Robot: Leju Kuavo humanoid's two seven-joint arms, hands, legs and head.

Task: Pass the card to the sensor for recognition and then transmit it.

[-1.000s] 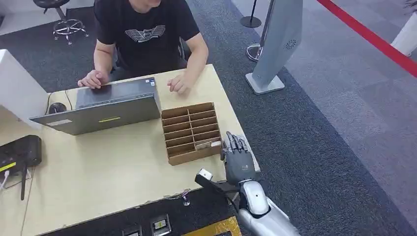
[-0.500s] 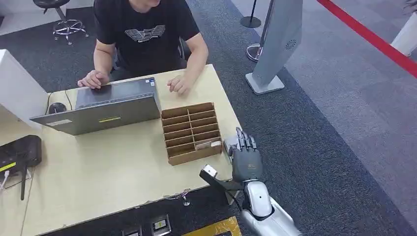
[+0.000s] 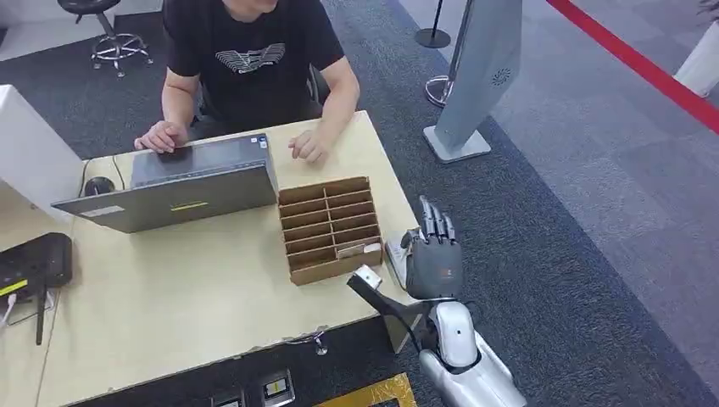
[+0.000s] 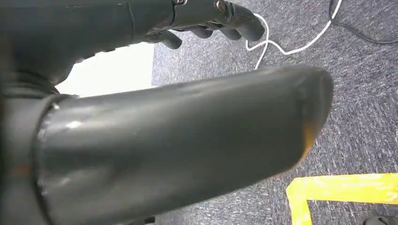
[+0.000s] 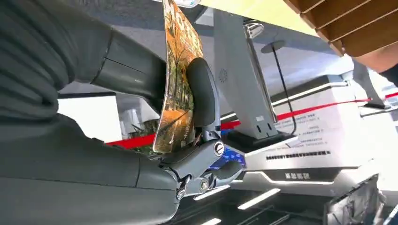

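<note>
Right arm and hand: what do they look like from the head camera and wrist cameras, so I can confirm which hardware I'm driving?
The right arm is a smooth silver shell with a rounded white-silver wrist segment. The right hand is dark grey, with slim segmented fingers and a small reddish marking on its back. A black bracket with a pale tip juts from the wrist. The left hand shows a thick grey thumb and darker fingers.

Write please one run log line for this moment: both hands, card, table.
right hand: pinches colourful printed card, beside brown cardboard slotted organizer | left hand: fingers curled, holding nothing, above grey carpet | pale wooden table: person at grey laptop
</note>
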